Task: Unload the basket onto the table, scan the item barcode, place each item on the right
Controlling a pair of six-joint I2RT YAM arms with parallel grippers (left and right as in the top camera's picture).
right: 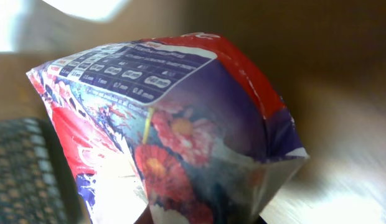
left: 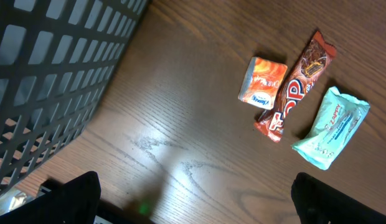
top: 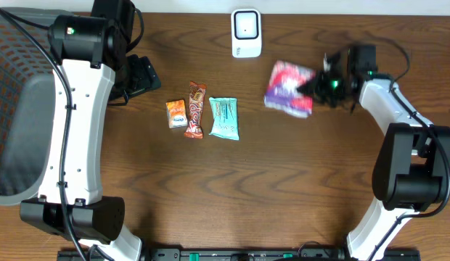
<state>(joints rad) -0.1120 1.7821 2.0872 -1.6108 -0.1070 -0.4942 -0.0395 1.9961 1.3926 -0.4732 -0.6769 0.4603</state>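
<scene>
The right gripper (top: pixel 310 87) was clamped shut on the right edge of the red-and-purple floral packet (top: pixel 287 88); packet sat at about 2 o'clock on the table (top: pixel 283 188), at 4 o'clock from the white scanner (top: pixel 246 32), which stood at 12; in the right wrist view the packet filled the frame, printed panel toward the top; couldn't tell whether it was lifted; left gripper (top: pixel 143 72) stood wide open and empty at 10 o'clock, beside the mesh basket (top: pixel 18 109); orange sachet (top: pixel 176 114), chocolate bar (top: pixel 196 109) and teal bar (top: pixel 225 118) lay side by side near centre.
</scene>
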